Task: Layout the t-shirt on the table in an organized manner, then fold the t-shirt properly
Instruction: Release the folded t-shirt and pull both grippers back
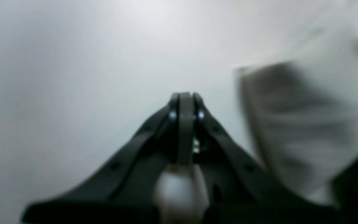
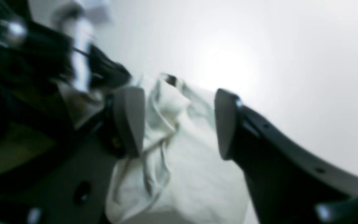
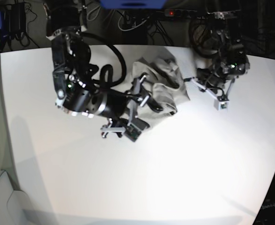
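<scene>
Base view: the t-shirt (image 3: 163, 86) lies crumpled in a heap on the far middle part of the white table (image 3: 174, 168), between the two arms. The right gripper (image 3: 144, 96) reaches in at the heap's near-left edge; the left gripper (image 3: 192, 79) sits just off the heap's right side, over bare table.

In the right wrist view, the right gripper (image 2: 179, 121) has its two fingers spread wide, with bunched, wrinkled cloth lying in the gap between and beyond them; neither pad (image 2: 129, 119) visibly pinches the fabric. A small dark patch shows at the collar (image 2: 170, 79) ahead of the fingertips, too blurred to read as lettering.

In the left wrist view, the left gripper (image 1: 185, 102) has its fingers pressed together with nothing between them, bare tabletop (image 1: 73, 62) ahead. A blurred fold of the shirt (image 1: 306, 130) hangs to the right of the closed fingers, apart from them.

No brand or legible writing shows anywhere.
</scene>
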Tool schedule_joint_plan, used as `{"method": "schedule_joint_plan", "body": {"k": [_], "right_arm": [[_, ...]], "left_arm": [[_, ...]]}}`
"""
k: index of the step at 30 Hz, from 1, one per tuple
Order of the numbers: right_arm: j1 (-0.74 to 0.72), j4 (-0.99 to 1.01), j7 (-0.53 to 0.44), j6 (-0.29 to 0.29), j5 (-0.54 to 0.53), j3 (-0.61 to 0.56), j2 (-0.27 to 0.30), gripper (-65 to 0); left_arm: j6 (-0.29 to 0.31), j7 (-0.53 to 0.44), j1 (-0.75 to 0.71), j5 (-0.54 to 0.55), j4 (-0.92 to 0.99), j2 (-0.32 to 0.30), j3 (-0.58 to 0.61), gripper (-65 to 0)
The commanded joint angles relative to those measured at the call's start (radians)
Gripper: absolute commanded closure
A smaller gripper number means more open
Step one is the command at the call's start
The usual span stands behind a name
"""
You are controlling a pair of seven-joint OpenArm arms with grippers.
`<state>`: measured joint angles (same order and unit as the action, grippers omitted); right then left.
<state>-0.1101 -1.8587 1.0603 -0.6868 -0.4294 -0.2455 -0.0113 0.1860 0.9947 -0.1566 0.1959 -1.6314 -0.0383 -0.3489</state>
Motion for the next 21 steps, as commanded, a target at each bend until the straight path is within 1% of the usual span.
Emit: {"method": "schedule_joint_plan", "body": {"k": [1,4,7,11,13,16,19,21], "right_arm": [[-0.020,0.009,-0.027,-0.011,-0.023,0.019,-0.005,-28.0],[-0.032,0.092,-0.027,-0.011,-0.021,0.073,-0.005,-21.5],[-0.050,0.153,-0.027,-0.011,-0.021,0.122,0.006,-14.4],[-0.064,0.182,-0.028,-0.011,-0.019,0.142,0.020,-3.5],[-0.070,0.210,-0.028,-0.011,-0.018,0.140,0.034,-0.2],[-0.072,0.239,-0.035,-0.011,-0.018,0.139,0.041,0.0],[-0.070,0.270,-0.085,-0.011,-0.018,0.134,0.078,0.0],[-0.070,0.288,-0.108,-0.011,-0.018,0.133,0.093,0.0]], "left_arm": [[-0.003,-0.003,-0.010,-0.002,-0.037,-0.005,-0.022,0.0],[-0.003,0.000,-0.057,-0.002,-0.115,-0.005,-0.075,0.0],[-0.001,0.063,-0.084,0.027,-0.211,-0.005,-0.082,-0.1],[-0.001,0.160,-0.091,0.165,-0.310,-0.007,-0.089,-0.1],[-0.001,0.194,-0.084,0.239,-0.329,-0.007,-0.089,-0.1],[-0.001,0.214,-0.073,0.359,-0.336,-0.001,-0.083,-0.1],[-0.003,0.264,-0.042,0.548,-0.338,0.004,-0.085,-0.1],[-0.003,0.269,-0.027,0.649,-0.329,0.004,-0.089,-0.1]]}}
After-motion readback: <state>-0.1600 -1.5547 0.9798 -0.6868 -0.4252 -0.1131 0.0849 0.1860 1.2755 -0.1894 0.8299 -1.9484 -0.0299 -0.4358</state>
